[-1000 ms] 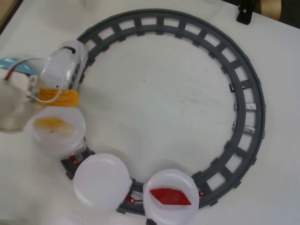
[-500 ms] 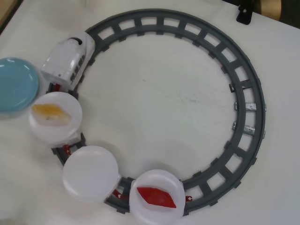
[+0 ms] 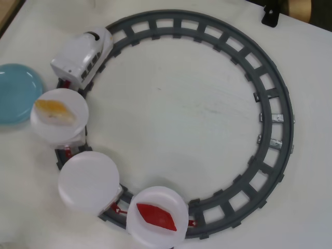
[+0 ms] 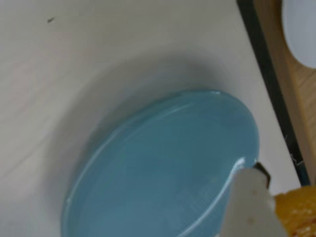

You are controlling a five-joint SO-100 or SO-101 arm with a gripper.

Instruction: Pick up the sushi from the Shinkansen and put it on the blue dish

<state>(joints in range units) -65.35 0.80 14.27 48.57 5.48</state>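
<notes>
The desk (image 3: 197, 114) carries a ring of grey track (image 3: 280, 104). The dish (image 3: 15, 93) lies at the desk's left edge, just outside the track. The Shinkansen (image 3: 83, 57) stands on the track near the top-left corner, and its three white plates trail along the left and bottom of the ring. The first plate holds a pale orange piece (image 3: 52, 109), the second is empty, and the third holds a red piece (image 3: 155, 217).

In the wrist view the sushi (image 4: 298, 212) is at the bottom-right corner, pressed against a white finger (image 4: 252, 207). The claw (image 4: 276, 200) appears clamped on it, though the second finger is out of frame. The sushi sits at the dish (image 4: 163, 168) rim, not over the middle.

Step in hand: placement. Centre the sushi over the dish, lower it close to the surface, then release, so that it does not roll off the shallow rim.
</notes>
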